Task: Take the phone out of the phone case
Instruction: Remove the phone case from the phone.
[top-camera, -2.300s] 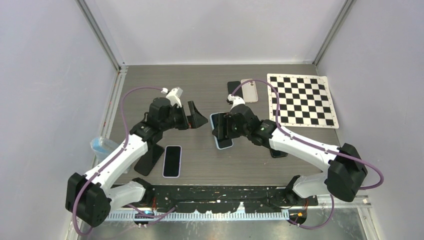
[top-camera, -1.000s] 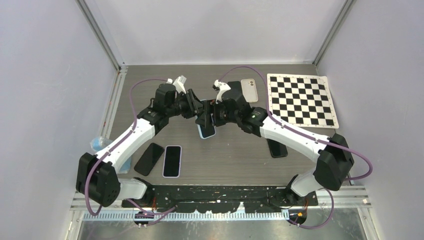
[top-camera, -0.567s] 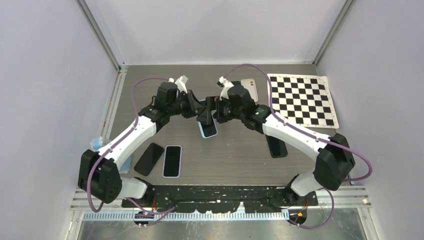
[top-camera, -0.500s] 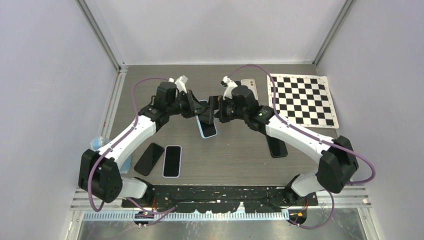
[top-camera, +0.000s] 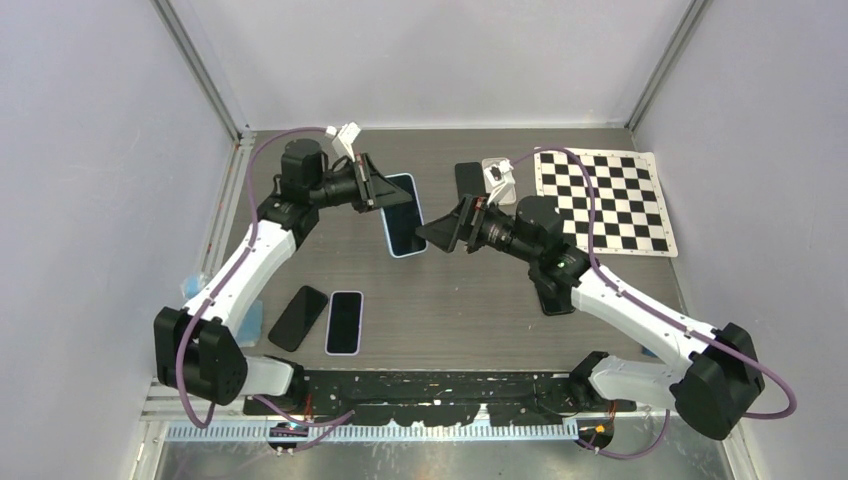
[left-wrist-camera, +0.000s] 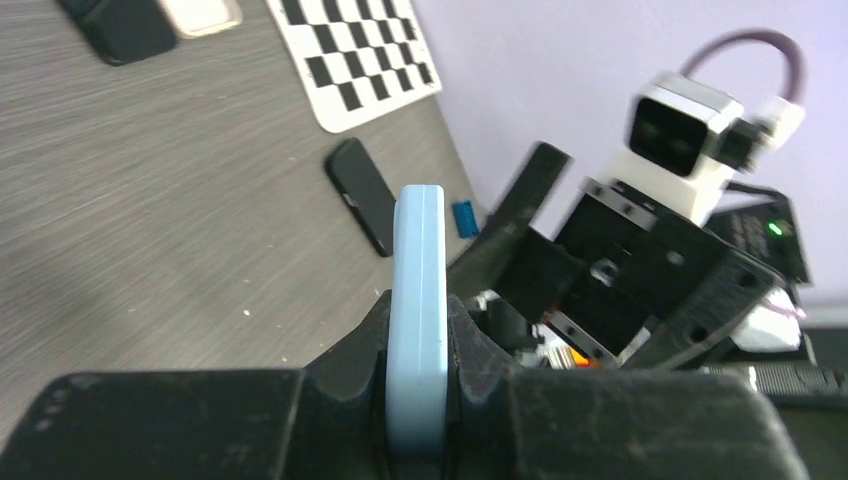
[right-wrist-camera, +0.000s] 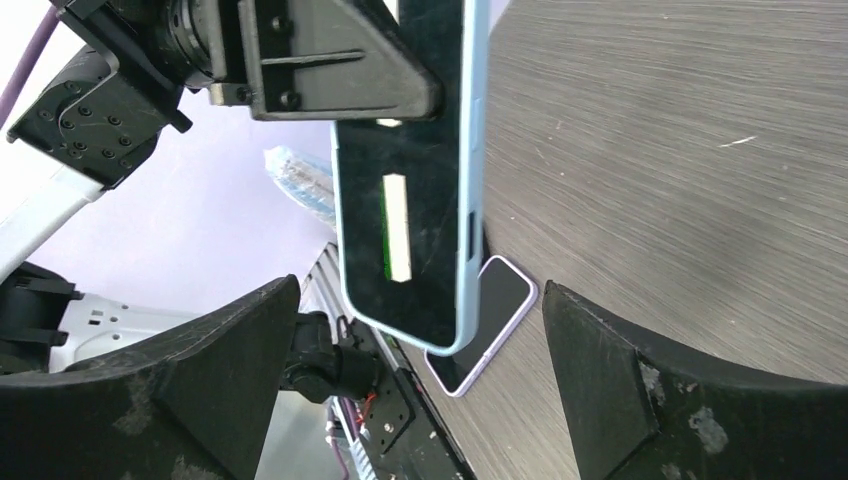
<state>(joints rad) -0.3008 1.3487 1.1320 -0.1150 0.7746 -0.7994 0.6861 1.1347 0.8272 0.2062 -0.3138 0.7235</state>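
Observation:
The phone, dark-screened inside its light blue phone case, hangs above the table's middle, held by one end. My left gripper is shut on that end; in the left wrist view both jaws press flat against the phone's front and back. My right gripper is open just right of the phone and apart from it. In the right wrist view the cased phone hangs ahead of the right gripper, whose wide jaws touch nothing. The left gripper shows at the top of that view.
A black phone and a lilac-edged phone lie at the front left. Another black phone lies under the right arm. A black phone, a beige one and a checkerboard sit at the back. A blue packet is at the left edge.
The right gripper, which held the cased phone, opened and drew back to the right. The left gripper shut on the phone and carried it up and toward the back left.

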